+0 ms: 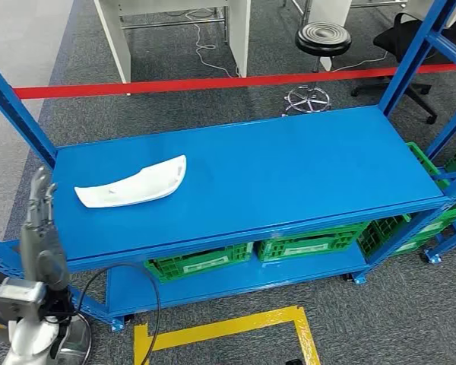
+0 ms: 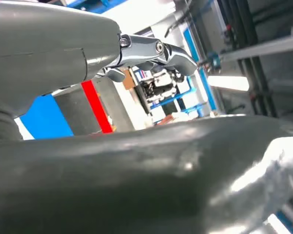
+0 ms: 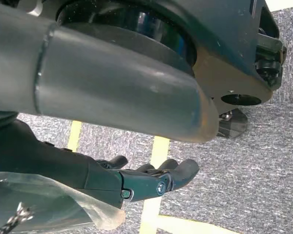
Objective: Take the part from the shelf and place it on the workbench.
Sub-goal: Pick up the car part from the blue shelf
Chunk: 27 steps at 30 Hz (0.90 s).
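Note:
A white curved part lies flat on the left half of the blue shelf's top deck. My left hand is raised at the shelf's front left corner, fingers upright and apart, holding nothing, a short way left of the part and not touching it. From the left wrist camera the left hand looms close, with a shiny finger stretched out and nothing in it. My right hand hangs over the grey carpet, dark fingers loosely extended, empty.
Green crates sit on the shelf's lower level, more at the right end. Blue uprights stand at the shelf's corners. Behind the shelf runs red tape, with a stool and a white bench. Yellow floor tape marks the carpet.

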Each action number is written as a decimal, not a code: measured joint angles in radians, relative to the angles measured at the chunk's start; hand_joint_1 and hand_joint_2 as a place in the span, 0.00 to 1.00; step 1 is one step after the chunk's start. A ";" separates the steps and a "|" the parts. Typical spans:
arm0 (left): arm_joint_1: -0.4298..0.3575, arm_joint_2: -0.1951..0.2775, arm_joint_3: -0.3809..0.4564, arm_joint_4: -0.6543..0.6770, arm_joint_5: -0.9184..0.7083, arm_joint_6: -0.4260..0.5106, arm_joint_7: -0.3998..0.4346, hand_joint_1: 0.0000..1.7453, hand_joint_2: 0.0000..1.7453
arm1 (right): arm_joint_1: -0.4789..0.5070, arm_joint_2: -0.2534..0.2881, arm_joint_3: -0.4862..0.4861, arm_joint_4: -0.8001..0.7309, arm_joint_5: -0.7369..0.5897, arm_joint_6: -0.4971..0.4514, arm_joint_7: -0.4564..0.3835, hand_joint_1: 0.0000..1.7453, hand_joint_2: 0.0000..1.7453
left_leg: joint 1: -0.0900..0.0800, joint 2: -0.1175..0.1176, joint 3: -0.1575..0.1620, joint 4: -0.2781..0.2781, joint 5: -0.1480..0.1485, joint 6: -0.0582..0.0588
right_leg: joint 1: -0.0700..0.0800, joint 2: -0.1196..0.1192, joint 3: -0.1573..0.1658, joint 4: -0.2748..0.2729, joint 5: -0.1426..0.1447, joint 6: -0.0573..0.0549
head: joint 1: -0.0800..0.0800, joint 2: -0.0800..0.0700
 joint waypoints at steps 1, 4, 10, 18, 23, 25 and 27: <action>-0.007 0.003 -0.004 0.009 -0.009 -0.002 0.007 0.00 0.00 | 0.000 0.000 0.001 0.000 0.001 0.001 0.001 0.00 0.00 | 0.000 0.000 0.000 0.000 0.000 0.000 | 0.000 0.000 0.000 0.000 0.000 0.000 | 0.000 0.000; -0.055 0.020 -0.031 0.064 -0.070 -0.011 0.044 0.00 0.00 | -0.002 0.002 0.007 0.000 0.010 0.003 0.004 0.00 0.00 | 0.000 0.000 0.000 0.000 0.001 0.001 | 0.000 -0.001 0.000 0.000 0.000 0.000 | 0.000 0.000; -0.196 0.047 -0.110 0.249 -0.242 0.025 0.110 0.00 0.00 | -0.014 0.002 0.025 0.000 0.020 0.005 0.019 0.00 0.00 | 0.000 0.000 0.000 0.000 0.002 0.001 | 0.000 0.000 0.000 0.000 0.002 0.001 | 0.000 0.000; -0.352 0.049 -0.184 0.474 -0.385 0.096 0.166 0.00 1.00 | -0.022 -0.013 0.043 0.000 0.029 -0.001 0.034 0.00 0.00 | 0.000 0.001 -0.001 0.001 0.002 0.002 | 0.000 0.000 0.000 0.000 0.002 0.001 | 0.000 0.000; -0.429 0.041 -0.215 0.589 -0.461 0.123 0.213 0.00 1.00 | -0.023 -0.021 0.052 0.000 0.031 0.002 0.044 0.00 0.00 | 0.000 0.001 -0.001 0.001 0.002 0.002 | 0.000 0.000 -0.001 0.000 0.002 0.001 | 0.000 0.000; -0.455 0.037 -0.229 0.628 -0.486 0.122 0.226 0.00 1.00 | -0.023 -0.022 0.056 0.000 0.033 0.004 0.047 0.00 0.00 | 0.000 0.001 -0.001 0.001 0.002 0.002 | 0.000 0.000 -0.001 0.000 0.002 0.001 | 0.000 0.000; -0.479 0.033 -0.244 0.664 -0.512 0.116 0.236 0.00 1.00 | -0.022 -0.022 0.059 0.000 0.036 0.007 0.048 0.00 0.00 | 0.000 0.001 -0.001 0.001 0.002 0.002 | 0.000 0.000 -0.001 0.000 0.003 0.001 | 0.000 0.000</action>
